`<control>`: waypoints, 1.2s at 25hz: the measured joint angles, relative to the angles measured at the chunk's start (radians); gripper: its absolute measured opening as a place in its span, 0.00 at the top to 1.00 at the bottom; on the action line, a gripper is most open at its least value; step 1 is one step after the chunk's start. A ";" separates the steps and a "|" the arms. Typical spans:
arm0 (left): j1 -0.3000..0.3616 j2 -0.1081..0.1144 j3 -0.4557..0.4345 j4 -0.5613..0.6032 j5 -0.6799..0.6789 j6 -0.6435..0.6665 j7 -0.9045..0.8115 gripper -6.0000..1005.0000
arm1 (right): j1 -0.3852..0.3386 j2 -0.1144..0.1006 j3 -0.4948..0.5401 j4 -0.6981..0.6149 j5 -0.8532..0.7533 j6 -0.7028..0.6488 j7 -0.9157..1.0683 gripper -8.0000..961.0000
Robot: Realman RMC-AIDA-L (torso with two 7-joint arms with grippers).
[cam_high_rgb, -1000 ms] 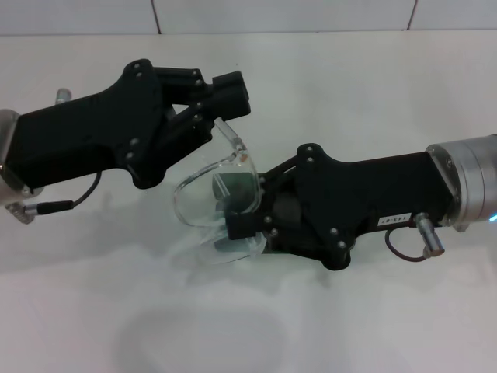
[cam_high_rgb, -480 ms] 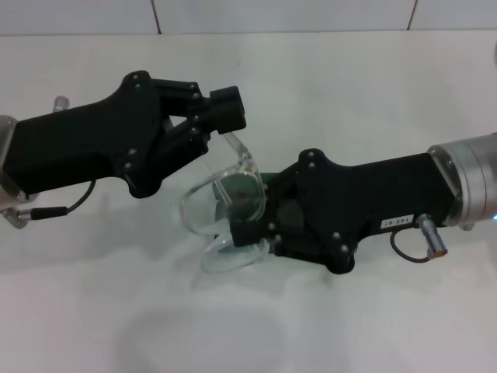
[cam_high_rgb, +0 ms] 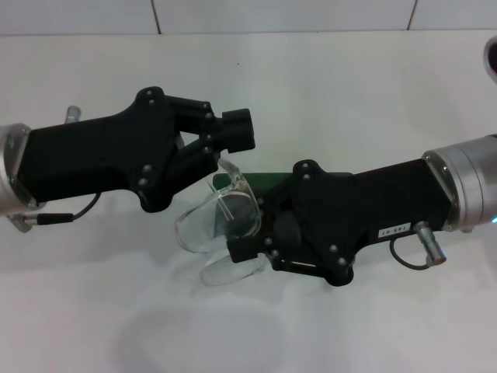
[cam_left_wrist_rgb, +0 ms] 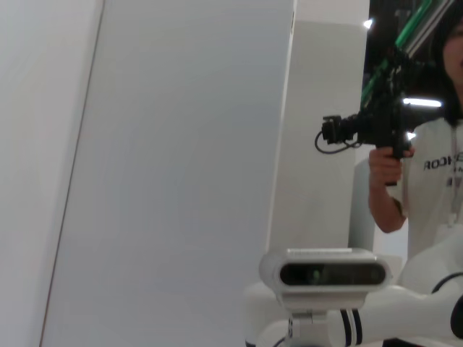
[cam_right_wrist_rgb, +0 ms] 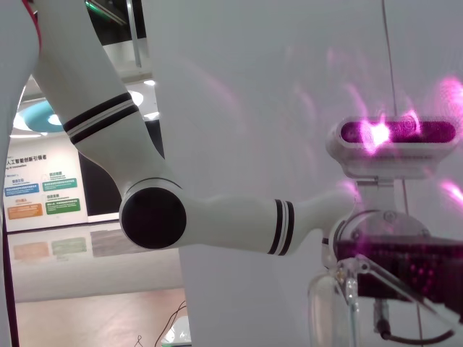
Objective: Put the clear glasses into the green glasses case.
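The right gripper (cam_high_rgb: pixel 247 233) fingers were clamped on the clear glasses (cam_high_rgb: pixel 217 225), held above the white surface (cam_high_rgb: pixel 349 109). The left gripper (cam_high_rgb: pixel 229 144) fingers gripped one temple arm. The green glasses case (cam_high_rgb: pixel 268 180) lay partly hidden beneath.

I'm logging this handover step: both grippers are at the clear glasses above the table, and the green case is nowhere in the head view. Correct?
Not quite. The green case does show in the head view: a strip of it shows behind the right gripper. The rest holds: the left gripper and the right gripper are both at the clear glasses above the table.
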 joint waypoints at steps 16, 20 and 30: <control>0.006 0.012 -0.001 0.000 0.027 0.010 0.004 0.91 | -0.001 -0.002 0.003 -0.003 0.007 -0.001 0.002 0.90; 0.006 0.015 0.001 0.000 0.027 0.012 0.003 0.91 | -0.002 -0.002 0.003 -0.003 0.004 0.003 0.002 0.90; 0.005 0.029 0.007 -0.001 0.041 0.042 -0.001 0.91 | -0.003 -0.001 0.005 -0.002 0.002 0.005 0.002 0.90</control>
